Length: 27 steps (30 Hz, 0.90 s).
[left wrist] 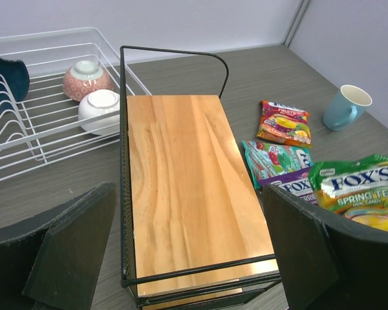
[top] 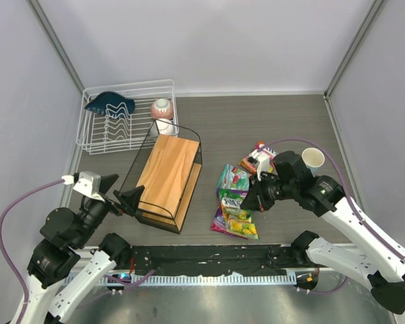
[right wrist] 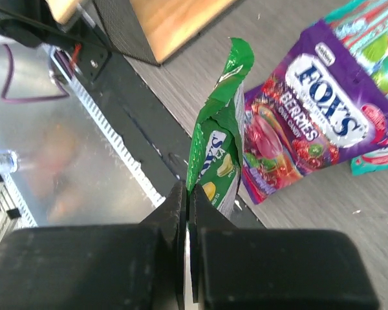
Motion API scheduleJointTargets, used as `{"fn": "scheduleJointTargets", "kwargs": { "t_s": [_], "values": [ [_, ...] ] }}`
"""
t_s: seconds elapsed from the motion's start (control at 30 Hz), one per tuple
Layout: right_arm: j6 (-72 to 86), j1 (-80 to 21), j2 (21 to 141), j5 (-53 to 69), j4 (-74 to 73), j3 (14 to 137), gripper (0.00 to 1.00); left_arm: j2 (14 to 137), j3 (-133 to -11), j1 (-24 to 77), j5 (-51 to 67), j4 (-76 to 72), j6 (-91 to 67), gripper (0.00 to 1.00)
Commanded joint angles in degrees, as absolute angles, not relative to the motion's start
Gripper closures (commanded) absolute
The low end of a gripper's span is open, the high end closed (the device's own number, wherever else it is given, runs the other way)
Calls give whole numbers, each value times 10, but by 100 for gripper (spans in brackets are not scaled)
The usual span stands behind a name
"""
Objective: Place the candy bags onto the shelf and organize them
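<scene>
Right gripper (right wrist: 187, 194) is clamped on the edge of the yellow-green candy bag (right wrist: 216, 148), which is raised just right of the shelf (top: 165, 172). Pinch firmly, lift clear of the purple bag (right wrist: 310, 123), and let go over the table in front of it. Left gripper (top: 121, 194) spread wide at the shelf's near end. Counts: one shelf, one dish rack (top: 121, 121), four candy bags, two bowls (left wrist: 88, 79), one cup (top: 313, 159).

dish rack (top: 101, 138), pink bowl (left wrist: 87, 79), white bowl (left wrist: 102, 110), mug (left wrist: 346, 105)

Probably a robotics lab cell: bare white panels (top: 223, 40) beyond the right claw (top: 250, 201), black mounting plate (top: 202, 255) behind it.
</scene>
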<state>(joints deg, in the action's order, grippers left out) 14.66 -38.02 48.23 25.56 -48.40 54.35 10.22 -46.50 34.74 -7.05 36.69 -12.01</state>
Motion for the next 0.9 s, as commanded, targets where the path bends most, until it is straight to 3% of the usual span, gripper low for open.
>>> {"fn": "scheduleJointTargets", "kwargs": {
  "t_s": [0.0, 0.1, 0.13, 0.17, 0.23, 0.37, 0.57, 0.87],
  "values": [
    [139, -380, 518, 274, -483, 512, 96, 107, -483, 345, -70, 357, -126, 0],
    [148, -380, 547, 213, -487, 521, 71, 108, -485, 345, -71, 361, -125, 0],
    [155, -380, 554, 172, -486, 532, 49, 109, -486, 345, -71, 363, -124, 0],
    [160, -380, 559, 149, -485, 537, 38, 109, -487, 345, -71, 364, -123, 0],
    [183, -380, 573, 103, -478, 550, 28, 110, -489, 345, -71, 366, -123, 0],
    [258, -380, 569, -72, -463, 562, 24, 119, -501, 345, -56, 367, -115, 0],
    [349, -380, 493, -92, -418, 484, 24, 197, -554, 345, -2, 367, -105, 0],
    [445, -379, 320, -207, -432, 433, 24, 402, -597, 345, 257, 283, -155, 0]
  ]
}}
